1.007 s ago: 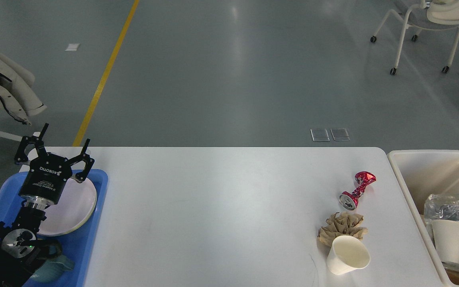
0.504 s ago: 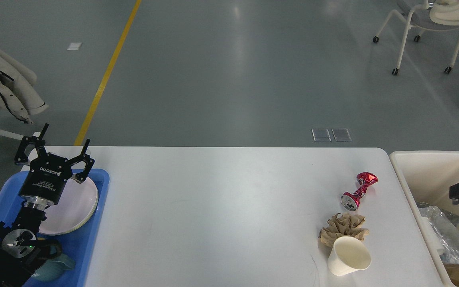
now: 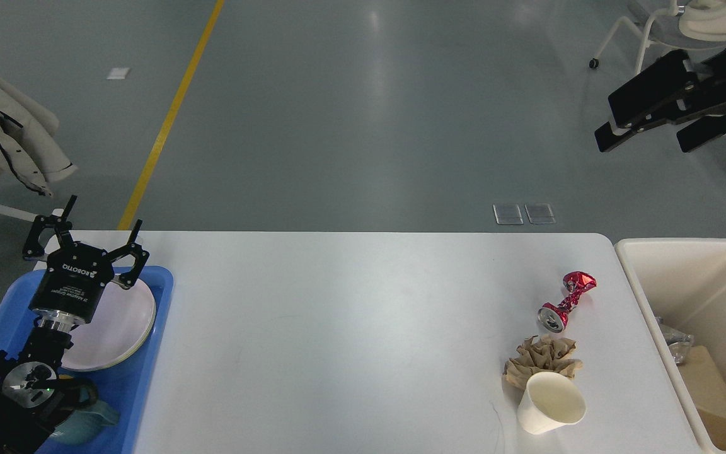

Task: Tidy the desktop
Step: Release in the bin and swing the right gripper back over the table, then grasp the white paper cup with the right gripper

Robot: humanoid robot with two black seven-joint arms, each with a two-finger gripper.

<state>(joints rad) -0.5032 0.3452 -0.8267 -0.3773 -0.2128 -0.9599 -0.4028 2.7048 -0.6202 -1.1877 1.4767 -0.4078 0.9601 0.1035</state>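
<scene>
The desktop [image 3: 350, 334] is a wide, smooth white rectangle with rounded corners, lying flat across the lower view. Most of its surface is bare; a crushed red can [image 3: 566, 300], crumpled brown paper [image 3: 542, 356] and a tipped white cup [image 3: 551, 401] lie near its right end.

A crushed red can [image 3: 566, 301], crumpled brown paper [image 3: 542, 357] and a tipped paper cup [image 3: 551, 403] are lying together; a white plate [image 3: 117, 323] is sitting in the blue tray [image 3: 149, 384].
</scene>
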